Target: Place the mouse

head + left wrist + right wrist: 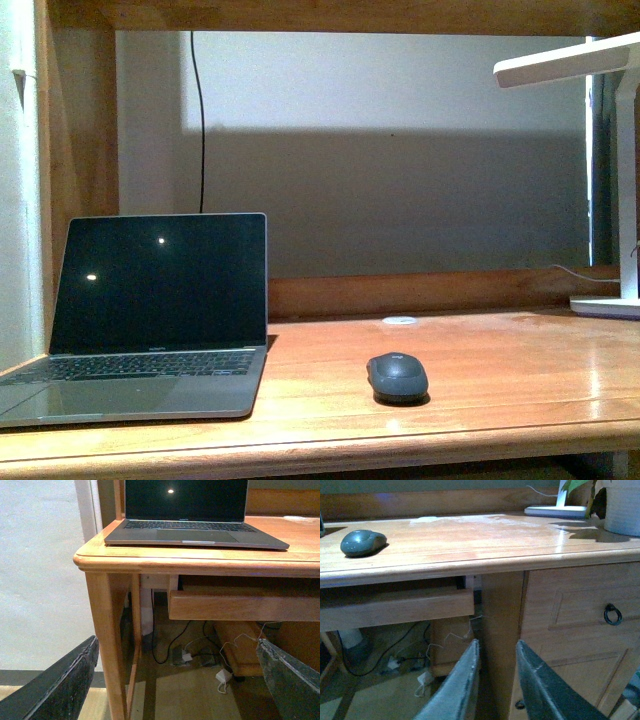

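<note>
The mouse rests free on the tabletop, just right of the laptop, where a hand would use it. Both claws hang below desk level, left claw spread wide, right claw nearly closed, each empty

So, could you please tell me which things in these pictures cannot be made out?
- Front view: neither arm shows, and the lamp is cut off by the right edge.
- Front view: the small white disc behind the mouse is too small to identify.
- Left wrist view: the laptop screen is cut off by the top edge; the mouse is out of frame.
- Right wrist view: the white pot is cut off at the corner.
</note>
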Motion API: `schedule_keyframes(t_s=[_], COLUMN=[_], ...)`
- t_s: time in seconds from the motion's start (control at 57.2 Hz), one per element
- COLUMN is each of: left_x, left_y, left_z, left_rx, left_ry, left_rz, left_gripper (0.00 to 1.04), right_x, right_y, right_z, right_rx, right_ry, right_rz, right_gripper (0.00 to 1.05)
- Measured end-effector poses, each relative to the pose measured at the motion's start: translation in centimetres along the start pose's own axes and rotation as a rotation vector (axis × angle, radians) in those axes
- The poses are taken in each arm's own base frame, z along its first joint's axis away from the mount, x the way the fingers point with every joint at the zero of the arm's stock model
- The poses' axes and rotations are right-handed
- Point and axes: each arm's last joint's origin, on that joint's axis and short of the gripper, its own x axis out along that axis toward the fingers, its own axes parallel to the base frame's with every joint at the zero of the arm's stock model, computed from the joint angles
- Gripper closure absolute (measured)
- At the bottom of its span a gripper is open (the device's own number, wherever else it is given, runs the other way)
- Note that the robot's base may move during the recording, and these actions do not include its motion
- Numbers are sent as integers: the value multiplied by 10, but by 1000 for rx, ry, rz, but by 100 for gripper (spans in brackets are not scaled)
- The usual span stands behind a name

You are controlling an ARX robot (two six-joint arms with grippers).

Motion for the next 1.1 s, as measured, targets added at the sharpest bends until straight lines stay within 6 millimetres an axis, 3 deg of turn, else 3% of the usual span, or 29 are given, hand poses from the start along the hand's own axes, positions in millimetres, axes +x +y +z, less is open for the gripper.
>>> schedule_keyframes(t_s=[0.175, 0.314, 0.629, 1.101], left_x=[0, 0, 0, 0], left_y=[0, 0, 0, 0], left_z=[0, 0, 0, 0], left_rx=[0, 0, 0, 0], left_ry=[0, 0, 0, 0], left_rz=[0, 0, 0, 0], left_gripper=[8, 8, 8, 8], right_x=[0, 0, -1, -1], right_y=[-12, -13, -13, -13], right_z=[-5, -15, -15, -15], right_rx=[-6, -6, -7, -7], right_ry=[0, 1, -6, -6], right_rz=[-8, -7, -6, -6], right_gripper=[102, 102, 102, 24])
